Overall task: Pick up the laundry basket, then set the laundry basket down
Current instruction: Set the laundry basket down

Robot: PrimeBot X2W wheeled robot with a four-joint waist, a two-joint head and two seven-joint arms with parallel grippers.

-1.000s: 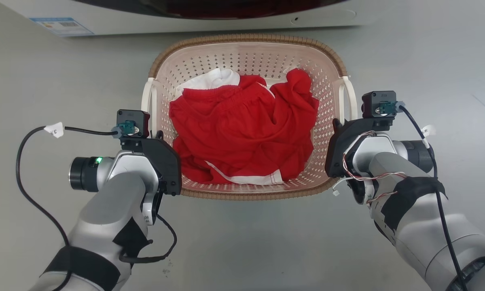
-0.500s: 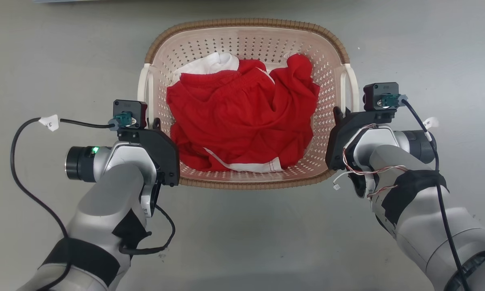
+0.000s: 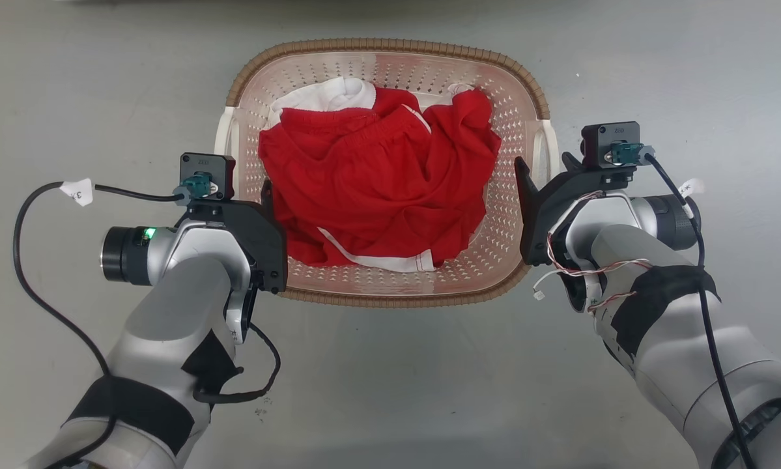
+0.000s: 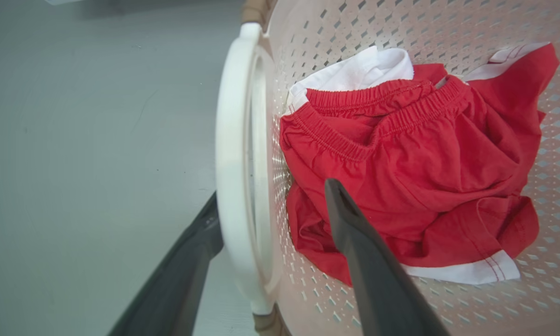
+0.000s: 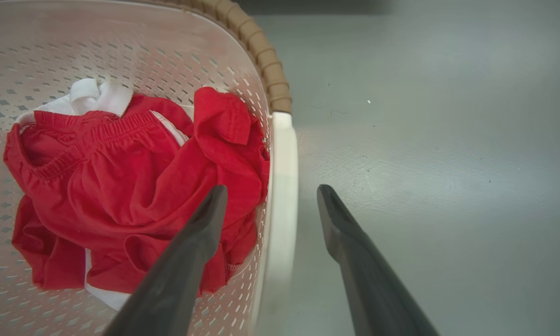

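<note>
Clearly, both jaws stand open astride white handles of the laundry basket.

Red garments, perhaps shorts; grey floor

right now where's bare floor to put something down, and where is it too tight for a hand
Bare floor lies between the two forearms, just short of the laundry basket, and outside each arm. Crowded: red clothes fill most of the basket, and the left claw and right claw each straddle a white handle.
</note>
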